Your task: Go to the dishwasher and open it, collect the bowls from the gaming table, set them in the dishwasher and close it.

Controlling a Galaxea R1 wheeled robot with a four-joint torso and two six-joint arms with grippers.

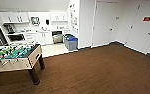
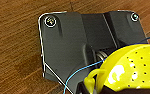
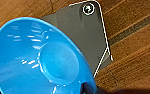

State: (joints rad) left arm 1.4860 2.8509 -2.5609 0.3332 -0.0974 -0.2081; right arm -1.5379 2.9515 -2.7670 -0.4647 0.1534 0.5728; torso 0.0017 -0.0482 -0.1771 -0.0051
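I see the open dishwasher (image 1: 57, 37) far ahead in the kitchenette. Blue bowl (image 3: 41, 60) fills my right wrist view, yellow perforated bowl (image 2: 131, 68) my left; jaws' state: cannot tell.

Foosball table (image 1: 13, 56) stands at left on brown wood-pattern floor (image 1: 98, 72); green field, rods w/ handles, pale wood sides, dark legs. Behind it a kitchenette w/ light floor: white upper cabinets (image 1: 14, 17), white lower cabinets (image 1: 42, 38), a counter w/ small items too blurred to name. Grey bin w/ blue top (image 1: 71, 43) stands at the corner of the white wall, at the edge of the kitchenette floor. At right, white doors (image 1: 104, 22); one farther right has a red sign (image 1: 147, 18).
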